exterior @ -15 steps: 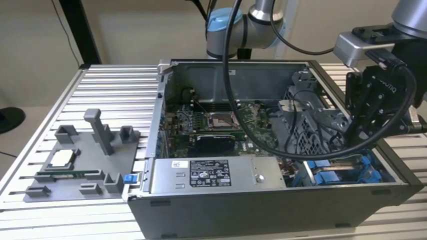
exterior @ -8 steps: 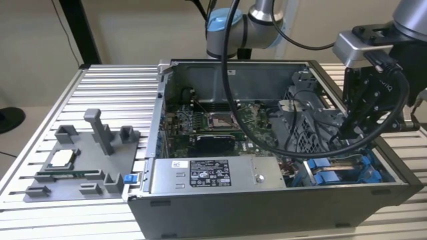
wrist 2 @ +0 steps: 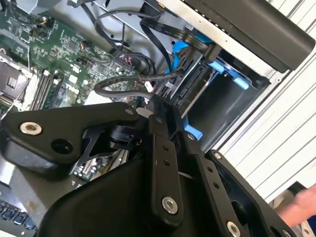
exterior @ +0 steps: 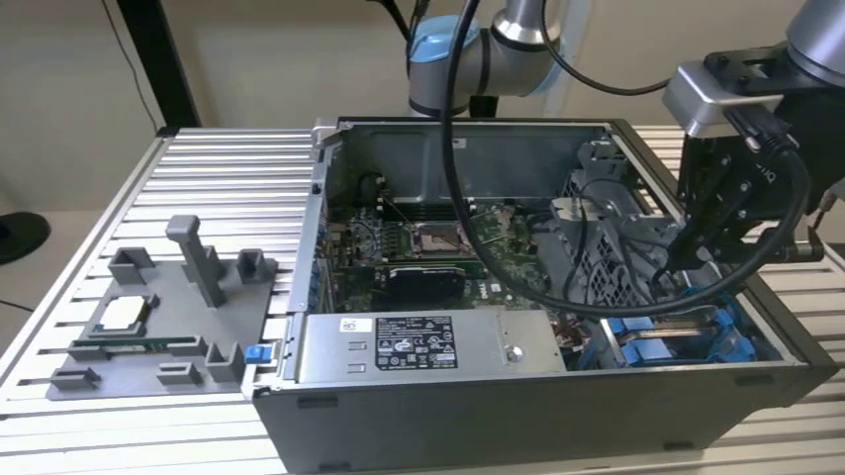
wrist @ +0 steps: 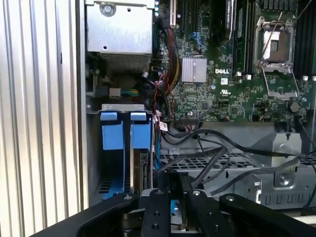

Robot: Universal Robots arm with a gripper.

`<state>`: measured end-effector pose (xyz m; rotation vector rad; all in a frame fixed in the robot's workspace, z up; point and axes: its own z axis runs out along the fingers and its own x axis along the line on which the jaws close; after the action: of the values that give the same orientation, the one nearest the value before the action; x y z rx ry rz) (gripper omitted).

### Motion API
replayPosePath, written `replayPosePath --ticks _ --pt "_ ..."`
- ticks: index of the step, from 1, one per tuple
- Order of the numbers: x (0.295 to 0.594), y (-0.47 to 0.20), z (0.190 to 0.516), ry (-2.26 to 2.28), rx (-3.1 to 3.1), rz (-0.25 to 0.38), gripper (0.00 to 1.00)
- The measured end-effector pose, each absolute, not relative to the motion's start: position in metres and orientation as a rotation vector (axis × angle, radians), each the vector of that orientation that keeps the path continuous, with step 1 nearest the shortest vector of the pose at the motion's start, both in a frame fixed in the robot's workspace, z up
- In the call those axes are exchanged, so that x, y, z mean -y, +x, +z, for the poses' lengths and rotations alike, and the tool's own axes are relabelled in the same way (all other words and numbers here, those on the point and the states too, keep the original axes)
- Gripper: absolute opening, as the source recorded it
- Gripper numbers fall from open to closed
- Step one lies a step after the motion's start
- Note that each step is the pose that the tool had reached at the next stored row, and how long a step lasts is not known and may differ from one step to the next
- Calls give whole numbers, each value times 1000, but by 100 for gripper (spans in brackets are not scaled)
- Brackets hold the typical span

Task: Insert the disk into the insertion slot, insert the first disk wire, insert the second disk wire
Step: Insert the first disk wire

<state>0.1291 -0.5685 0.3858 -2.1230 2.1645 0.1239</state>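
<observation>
First wrist view: the gripper (wrist: 177,182) is seen low inside the computer case (exterior: 528,426), with black wires (wrist: 217,153) strung across the case just beyond.
Grip: it is closed.
Drive bay: the disk (wrist: 141,140) is held on edge in its blue carrier within the insertion slot (exterior: 660,341), at a case corner.
Board: the motherboard (wrist: 222,84) is exposed farther inside the case.
Outside the case: a grey fixture tray (exterior: 158,317) is set on the slatted table (exterior: 225,168).
</observation>
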Motion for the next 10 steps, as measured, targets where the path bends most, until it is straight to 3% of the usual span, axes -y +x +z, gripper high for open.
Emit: replayPosePath --ticks 10 --pt "582 131 383 -2129 -2187 158 0"
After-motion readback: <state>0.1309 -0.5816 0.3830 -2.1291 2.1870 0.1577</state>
